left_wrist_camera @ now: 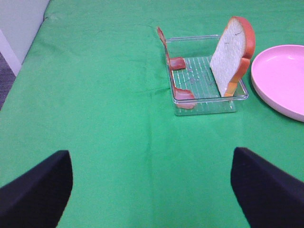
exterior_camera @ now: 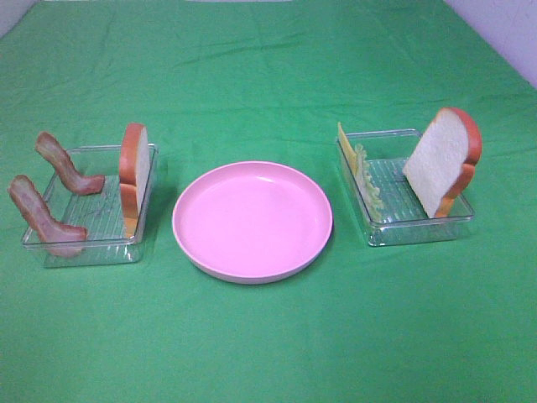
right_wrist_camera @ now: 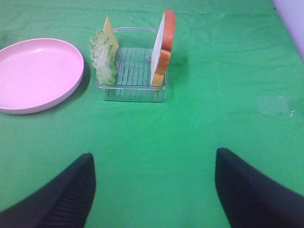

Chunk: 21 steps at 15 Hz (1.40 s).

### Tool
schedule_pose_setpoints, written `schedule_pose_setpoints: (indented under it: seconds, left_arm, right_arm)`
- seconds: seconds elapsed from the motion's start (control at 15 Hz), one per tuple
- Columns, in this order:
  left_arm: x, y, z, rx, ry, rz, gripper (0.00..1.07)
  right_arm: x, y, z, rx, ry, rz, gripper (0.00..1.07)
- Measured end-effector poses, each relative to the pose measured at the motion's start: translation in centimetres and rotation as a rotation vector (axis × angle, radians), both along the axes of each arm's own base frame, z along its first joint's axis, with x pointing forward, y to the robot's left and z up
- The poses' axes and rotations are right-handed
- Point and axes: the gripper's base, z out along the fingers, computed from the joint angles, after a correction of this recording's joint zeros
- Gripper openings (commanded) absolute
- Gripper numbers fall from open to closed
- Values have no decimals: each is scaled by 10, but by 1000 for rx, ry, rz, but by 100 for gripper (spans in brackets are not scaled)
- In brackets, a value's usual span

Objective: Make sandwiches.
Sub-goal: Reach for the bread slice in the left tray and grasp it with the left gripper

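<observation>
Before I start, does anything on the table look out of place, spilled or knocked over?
Nothing stands out. The bacon strips and a bread slice stand propped in the left tray. The cheese, lettuce and second bread slice are in the right tray, with the pink plate between them. Nothing is spilled.

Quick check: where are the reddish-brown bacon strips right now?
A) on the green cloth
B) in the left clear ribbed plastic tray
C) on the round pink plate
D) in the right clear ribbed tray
B: both reddish-brown bacon strips lean in the left clear ribbed plastic tray, across from an upright white bread slice.
</observation>
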Motion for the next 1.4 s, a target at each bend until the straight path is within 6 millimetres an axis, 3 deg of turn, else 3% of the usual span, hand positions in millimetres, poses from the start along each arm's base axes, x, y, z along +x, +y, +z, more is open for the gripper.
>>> schedule_pose_setpoints:
  seconds: [1.4]
  left_arm:
    - [0, 0, 0, 0, 0, 0, 86]
  right_arm:
    - [0, 0, 0, 0, 0, 0, 68]
